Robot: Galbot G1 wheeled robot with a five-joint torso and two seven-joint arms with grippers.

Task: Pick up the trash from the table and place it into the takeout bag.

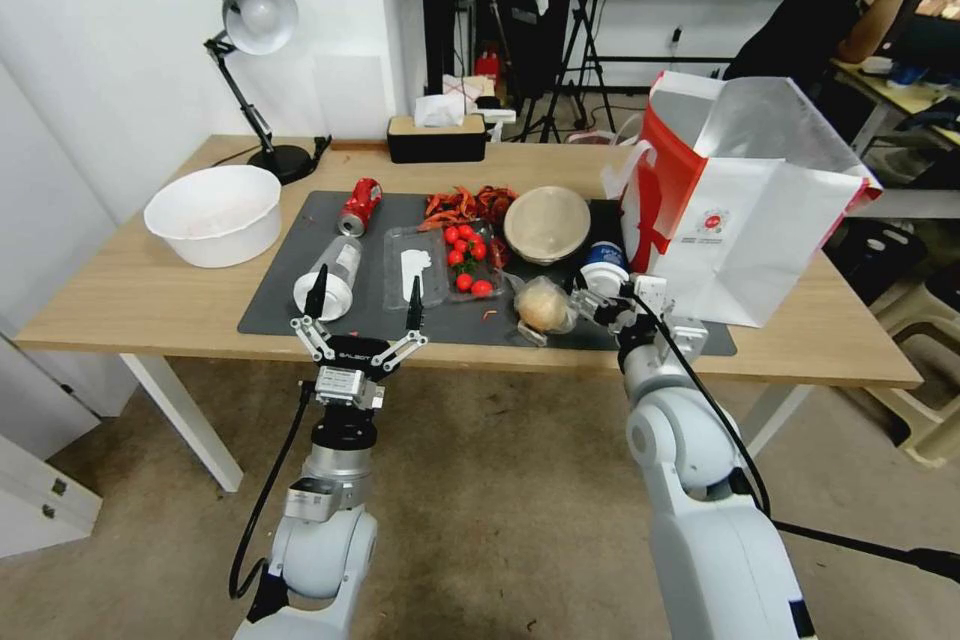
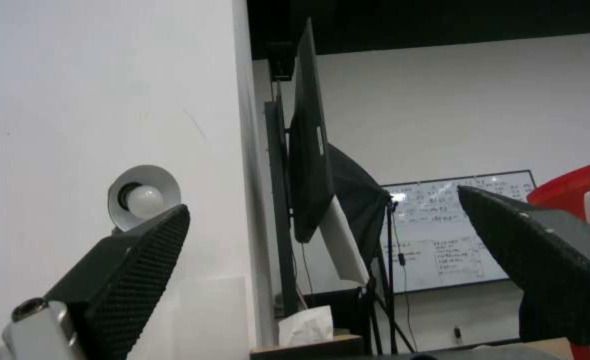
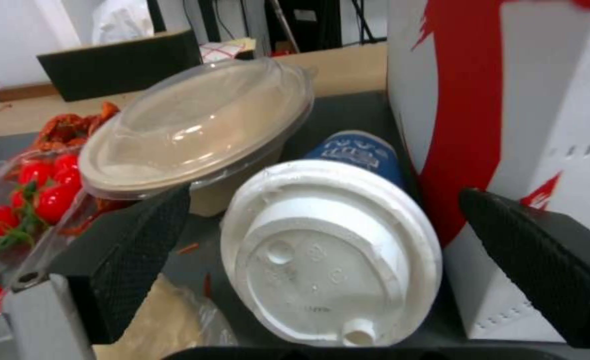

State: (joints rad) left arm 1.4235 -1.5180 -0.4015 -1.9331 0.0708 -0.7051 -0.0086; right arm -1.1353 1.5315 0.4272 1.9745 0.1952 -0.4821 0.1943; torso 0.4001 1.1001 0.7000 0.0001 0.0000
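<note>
A dark grey mat (image 1: 300,290) covers the light-wood table (image 1: 120,300) in a cluttered studio. Beside the takeout bag (image 1: 740,240), the right gripper (image 3: 322,280), fingers spread, flanks the tipped white-lidded blue cup (image 3: 332,250). Left gripper (image 1: 365,305) hovers splayed, empty; bag top open.

Table (image 1: 150,305): light wood, white legs, grey mat (image 1: 285,295) across the middle.
On bare wood: white bowl (image 1: 214,213) at left, lamp (image 1: 280,163) base and black tissue box (image 1: 436,138) along the far edge. On the mat: can (image 1: 360,206), bottle (image 1: 333,277) lying down, clear tray (image 1: 414,265), tomatoes (image 1: 468,255), red scraps (image 1: 465,203), lidded bowl (image 1: 547,224), cup (image 1: 604,267) on its side, wrapped bun (image 1: 541,305). Bag (image 1: 745,220) upright at right, partly on the mat.
</note>
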